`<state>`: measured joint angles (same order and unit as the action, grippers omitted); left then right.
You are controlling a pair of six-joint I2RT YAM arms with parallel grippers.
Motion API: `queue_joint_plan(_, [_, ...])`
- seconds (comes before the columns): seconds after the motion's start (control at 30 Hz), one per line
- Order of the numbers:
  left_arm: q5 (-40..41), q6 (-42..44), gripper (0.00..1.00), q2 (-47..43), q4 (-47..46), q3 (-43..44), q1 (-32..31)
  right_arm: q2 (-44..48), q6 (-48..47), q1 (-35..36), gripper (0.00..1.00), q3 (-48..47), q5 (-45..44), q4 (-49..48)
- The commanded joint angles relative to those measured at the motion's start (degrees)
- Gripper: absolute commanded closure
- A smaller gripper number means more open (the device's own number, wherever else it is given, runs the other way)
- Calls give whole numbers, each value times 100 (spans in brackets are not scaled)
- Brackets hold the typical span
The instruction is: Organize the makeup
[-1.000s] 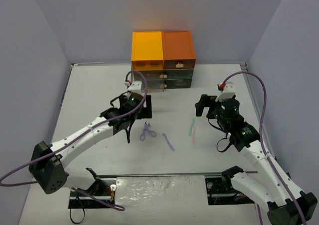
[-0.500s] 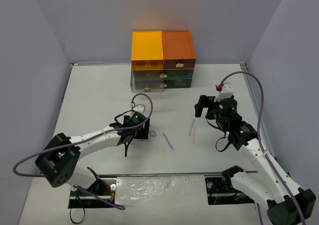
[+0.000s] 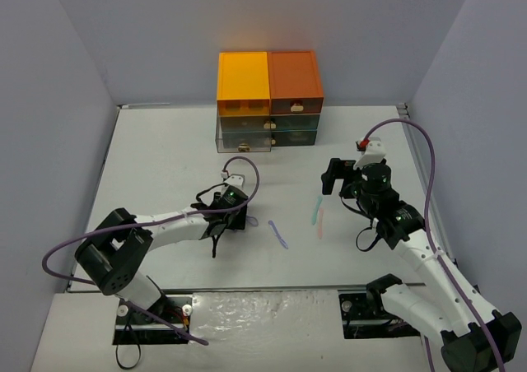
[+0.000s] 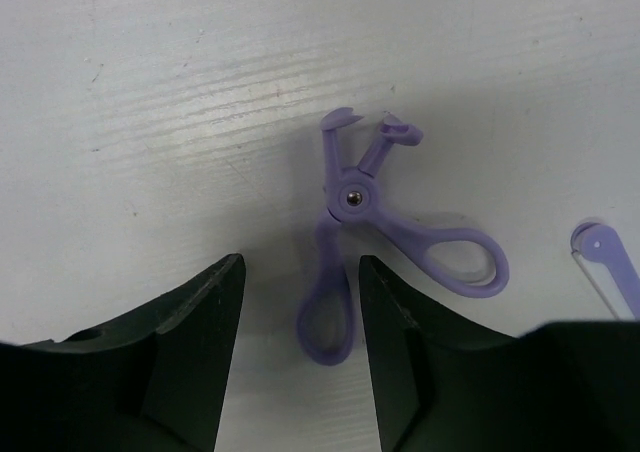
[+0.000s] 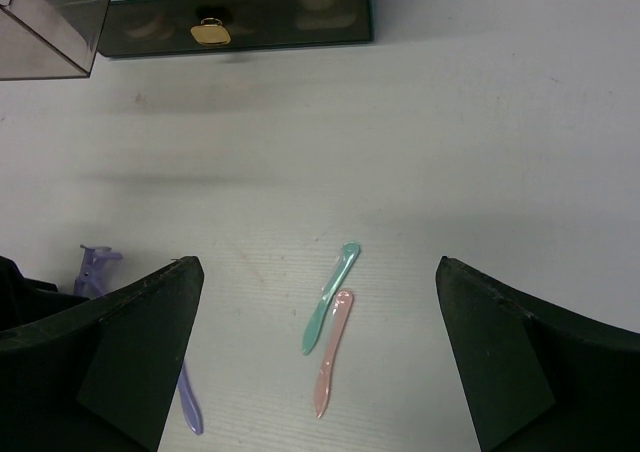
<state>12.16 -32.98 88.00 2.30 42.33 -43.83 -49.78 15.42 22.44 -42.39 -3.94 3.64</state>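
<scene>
Left gripper (image 4: 300, 272): jaws at a mid gap, nothing held. The purple eyelash curler (image 4: 352, 197) lies flat on the table (image 3: 165, 158). One finger loop sits between my fingers, the other loop is off to the right of them, and the pivot and clamp end are just ahead of the tips. Can't tell if a pad touches it — no grip yet.

Near that hand's right side lies the purple stick (image 4: 610, 262), apart from the curler.

Right gripper (image 5: 315, 272): spread wide, empty, hovering over the table. Below and just ahead of it are the mint stick (image 5: 330, 297) and pink stick (image 5: 330, 352), side by side and about touching.

Well ahead of both hands is the drawer box (image 3: 268, 100); the lower-left drawer looks pulled out a bit.

Progress, my guess: 4 loose pcs left on the table — curler and 3 sticks. Drawer fronts are tinted, so I can't tell what's stowed. The curler looks like the step in hand; the sticks come after.
</scene>
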Motion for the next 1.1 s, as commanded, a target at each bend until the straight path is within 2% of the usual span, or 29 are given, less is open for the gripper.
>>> queue_joint_plan(0.0, [102,-156,64,23,-41,-54,-34,-73,58,-29,0,-19,25,-381])
queue_joint_plan(0.17, [140,-249,87,-323,166,-166,-169,-172,49,-29,0,-24,25,-381])
queue_joint_plan(0.27, [323,-275,98,-892,466,-189,-375,-249,46,-29,0,-53,48,-423])
queue_joint_plan(0.43, [524,-156,100,-2047,1133,69,-559,-304,49,-29,0,-76,63,-481])
queue_joint_plan(0.63, [954,286,100,-2858,2003,1280,-558,-288,25,-29,0,-69,18,-495])
queue_joint_plan(0.7, [1284,580,100,-2716,2232,2065,-531,-295,23,-29,0,-67,16,-496])
queue_joint_plan(0.8, [1326,1013,100,-2228,2427,2973,-319,-317,31,-29,0,-67,59,-492])
queue_joint_plan(0.83, [1252,1219,100,-1944,2434,3399,-206,-322,40,-29,0,-67,69,-488])
queue_joint_plan(1.0, [195,1531,100,-966,2032,4363,665,-241,8,-28,0,-60,53,-488])
queue_joint_plan(1.07, [78,1772,100,-490,1951,4898,843,-171,5,-29,0,-37,54,-487])
